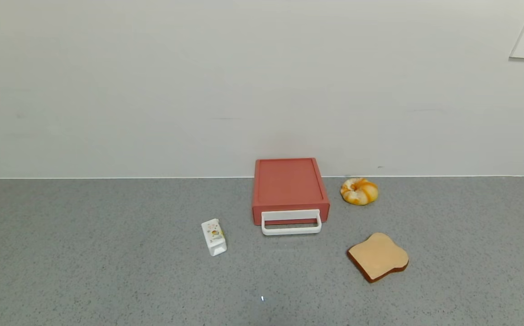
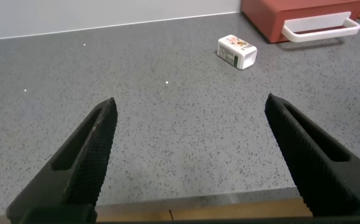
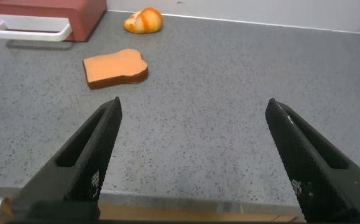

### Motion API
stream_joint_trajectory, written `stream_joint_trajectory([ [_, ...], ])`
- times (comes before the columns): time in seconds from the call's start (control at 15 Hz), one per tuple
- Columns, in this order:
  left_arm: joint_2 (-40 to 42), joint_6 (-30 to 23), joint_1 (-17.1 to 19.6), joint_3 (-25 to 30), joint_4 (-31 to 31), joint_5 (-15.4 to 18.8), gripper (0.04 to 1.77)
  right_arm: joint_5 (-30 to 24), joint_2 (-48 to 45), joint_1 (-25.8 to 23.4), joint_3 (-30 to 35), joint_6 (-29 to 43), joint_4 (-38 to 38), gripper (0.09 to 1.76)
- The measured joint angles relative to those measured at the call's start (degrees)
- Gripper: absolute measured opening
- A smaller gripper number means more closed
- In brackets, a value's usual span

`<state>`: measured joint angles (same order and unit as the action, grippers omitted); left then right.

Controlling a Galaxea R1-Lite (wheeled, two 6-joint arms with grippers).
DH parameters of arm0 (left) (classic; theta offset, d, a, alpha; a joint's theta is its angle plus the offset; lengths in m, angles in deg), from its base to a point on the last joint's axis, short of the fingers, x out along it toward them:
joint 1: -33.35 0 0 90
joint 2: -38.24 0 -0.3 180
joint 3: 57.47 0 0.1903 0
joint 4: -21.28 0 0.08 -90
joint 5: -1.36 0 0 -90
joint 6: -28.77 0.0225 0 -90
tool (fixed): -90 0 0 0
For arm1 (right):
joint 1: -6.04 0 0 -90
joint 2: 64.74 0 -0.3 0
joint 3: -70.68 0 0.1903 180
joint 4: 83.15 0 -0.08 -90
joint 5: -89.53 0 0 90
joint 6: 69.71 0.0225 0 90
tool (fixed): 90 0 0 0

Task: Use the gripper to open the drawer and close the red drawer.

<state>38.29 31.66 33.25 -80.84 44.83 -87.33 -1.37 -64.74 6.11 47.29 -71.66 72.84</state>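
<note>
Left gripper [image 2: 189,155]: fingers spread wide, nothing between them, held well above the near edge of the grey counter [image 1: 85,253]. Right gripper [image 3: 195,158]: likewise spread wide and empty, at the near counter edge on the robot's right. Neither arm appears in the head view, so both sit well short of the work.

From the left gripper, a small white carton [image 2: 237,51] lies ahead, and the red drawer [image 2: 285,15] lies beyond it, ahead and toward the robot's right. From the right gripper, a toast slice [image 3: 115,68] lies ahead, a marbled bun [image 3: 143,20] farther off, and the drawer lies ahead and toward the robot's left.

The drawer stands near the counter's middle, its back against or just short of the wall, with the carton to its left and the bun and toast to its right, all apart from it. Its long axis runs front to back, away from the robot. The front faces the robot, carrying the white loop handle [image 1: 291,222], whose bar runs left to right. The tray appears shut or nearly so.

Judgement: neither arm is clearly nearer. Opening calls for a straight pull on the handle toward the robot, along the long axis.
</note>
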Motion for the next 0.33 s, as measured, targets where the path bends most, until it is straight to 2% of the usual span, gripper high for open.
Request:
stream_joint_trajectory([
  [0.33,0.0,0.0,0.0,0.0,0.0,0.0,1.72,0.11,0.0,0.0,0.02,0.94,0.2,1.7],
])
